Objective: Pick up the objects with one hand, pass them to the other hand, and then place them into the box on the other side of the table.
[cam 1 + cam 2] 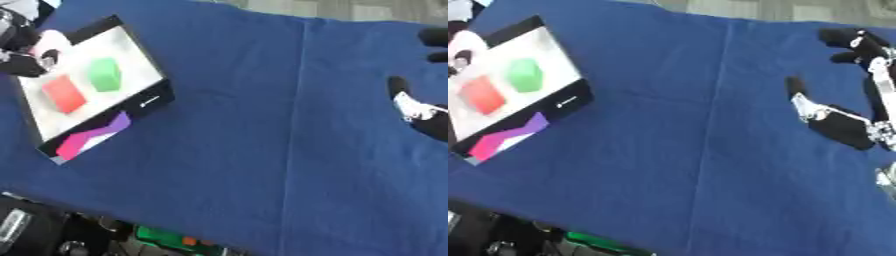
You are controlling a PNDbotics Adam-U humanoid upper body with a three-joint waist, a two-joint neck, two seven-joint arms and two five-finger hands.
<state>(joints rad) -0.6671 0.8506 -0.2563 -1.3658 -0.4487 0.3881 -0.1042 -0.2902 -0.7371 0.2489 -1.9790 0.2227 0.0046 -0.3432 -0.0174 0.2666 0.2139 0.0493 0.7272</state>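
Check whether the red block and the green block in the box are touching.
Apart. The left eye view shows white box floor between the red block and the green block.

Blue-clothed table, white-lined box directly on its left part.

Lab-like test bench: blue cloth, electronics clutter at near edge.

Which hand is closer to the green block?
The left. The left hand is at the box's far-left edge, just beyond the red block from the green block. The right hand hangs open over the blue cloth, far across the table.
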